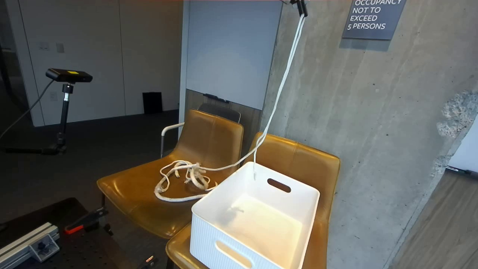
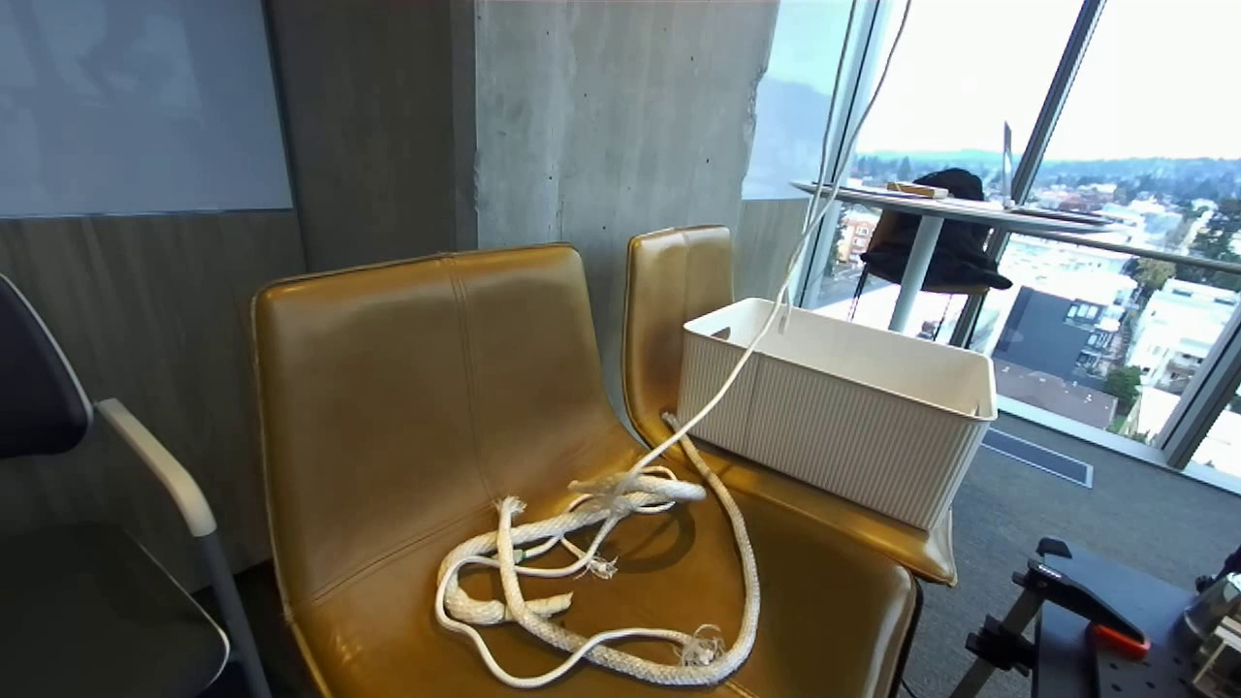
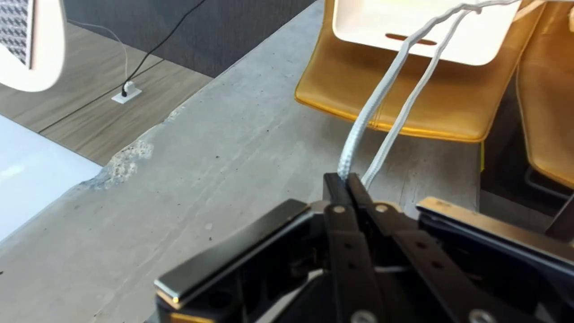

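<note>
A white plastic box with ribbed sides [image 2: 834,427] stands on the seat of a tan leather shell chair [image 1: 317,160], one lower corner near the seat's front edge and its wide top facing up. A grey concrete wall [image 1: 384,112] rises behind. Just beside it is a second tan leather shell chair [image 1: 213,136], where a loosely coiled thick white rope [image 2: 747,562] lies tangled with a thin white braided cord [image 3: 361,121]; leather shows between this heap and the seat's front edge. Above the box's rim there is a tall stretch of open air, with the cord running through it.

At the top of that space hangs the black two-fingered hand [image 3: 344,177], well above the rim, fingers aimed downward and tipped a little. They are pinched nearly together on the cord, which leaves them as two strands. One slants across to the heap; the other drops into the box, its tail hanging inside near a back corner. Whether the slanting strand touches the rim, I can't tell.

Counting up: one box, with two handle slots in view; two tan chairs; two strands at the hand; one dark table [image 1: 89,252] with a single black-and-red clamp [image 1: 87,220] at its edge. The tangle hides how many pieces the heap holds.
</note>
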You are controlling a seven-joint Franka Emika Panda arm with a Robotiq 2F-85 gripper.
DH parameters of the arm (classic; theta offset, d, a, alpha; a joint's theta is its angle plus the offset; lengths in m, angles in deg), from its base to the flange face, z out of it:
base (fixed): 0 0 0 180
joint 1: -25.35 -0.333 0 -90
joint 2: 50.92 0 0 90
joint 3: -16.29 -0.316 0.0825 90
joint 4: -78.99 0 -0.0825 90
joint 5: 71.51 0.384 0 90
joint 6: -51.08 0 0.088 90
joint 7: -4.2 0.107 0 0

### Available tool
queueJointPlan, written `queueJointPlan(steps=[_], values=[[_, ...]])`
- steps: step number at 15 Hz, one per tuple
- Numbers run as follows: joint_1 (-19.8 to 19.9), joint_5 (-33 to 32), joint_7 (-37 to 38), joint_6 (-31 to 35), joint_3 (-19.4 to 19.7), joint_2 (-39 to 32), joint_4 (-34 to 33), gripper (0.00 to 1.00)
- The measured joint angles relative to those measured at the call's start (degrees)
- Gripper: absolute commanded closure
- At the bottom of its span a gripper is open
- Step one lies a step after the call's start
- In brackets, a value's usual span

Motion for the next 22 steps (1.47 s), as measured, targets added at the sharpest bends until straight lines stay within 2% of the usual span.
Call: queueJointPlan(steps=[9, 13, 16, 22], values=[[-0.45, 0.56, -0.02, 0.54, -1.00, 4.48, 27.43, 0.99], [0.68, 0.30, -0.03, 4.81, 0.28, 8.35, 40.20, 0.99], [1.17, 0.37, -0.06, 13.10, 1.56, 11.14, 49.99, 0.99], [1.23, -1.63, 1.85, 37.19, 3.10, 16.57, 70.73, 0.99]])
